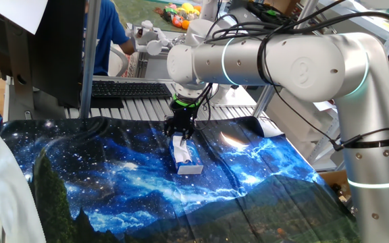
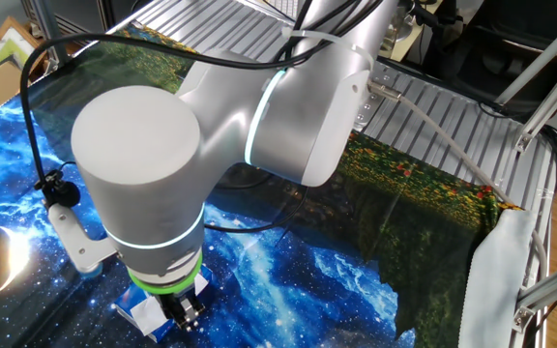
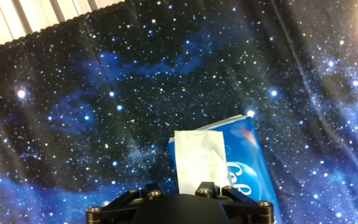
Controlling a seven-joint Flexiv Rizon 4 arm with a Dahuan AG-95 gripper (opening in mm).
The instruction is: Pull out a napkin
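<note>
White, thin, wrinkled paper napkin (image 3: 197, 155) rises from the blue-and-white rectangular tissue pack (image 3: 244, 168) straight under your tool (image 1: 180, 134), and its top edge goes up between the jaws. You seem to grip it, probably because an upward pull can then draw it out. The pack lies flat on the galaxy-print cloth (image 1: 100, 175) over the surface. White letters on the pack are only partly visible, unreadable.

galaxy-print cloth (image 1: 113, 182) over table, tissue pack (image 1: 188, 164) on it

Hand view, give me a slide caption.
White napkin standing up from the blue tissue pack on a starry cloth.
</note>
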